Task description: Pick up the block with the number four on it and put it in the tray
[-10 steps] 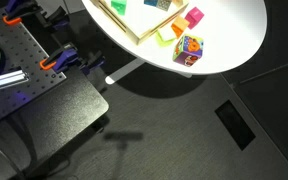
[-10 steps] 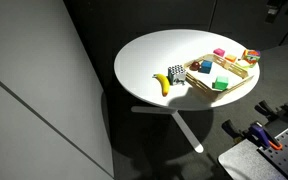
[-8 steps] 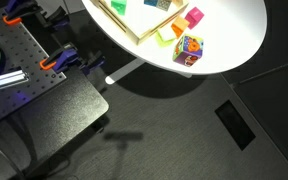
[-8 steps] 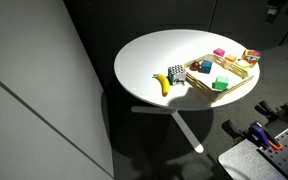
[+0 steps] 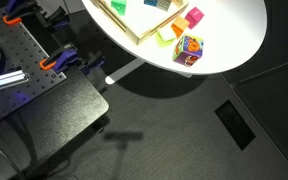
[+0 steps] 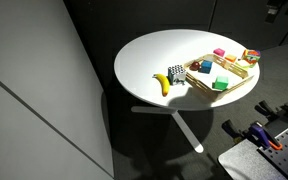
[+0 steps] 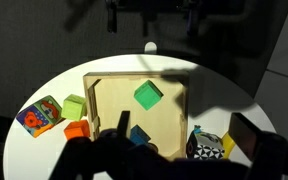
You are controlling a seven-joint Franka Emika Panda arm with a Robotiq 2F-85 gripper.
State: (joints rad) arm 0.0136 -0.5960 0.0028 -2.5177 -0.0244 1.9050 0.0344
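The pale wooden tray lies on the round white table, seen from high above in the wrist view. A green block and a blue block lie in it. Beside it are a multicoloured block, a light green block and an orange block. A black-and-white patterned block sits past the opposite rim. I cannot read a number on any block. My gripper is open and empty, well above the tray. The tray shows in both exterior views.
A banana lies next to the patterned block. A pink block and the multicoloured block sit near the table edge. A perforated metal bench with orange clamps stands beside the table. The floor is dark.
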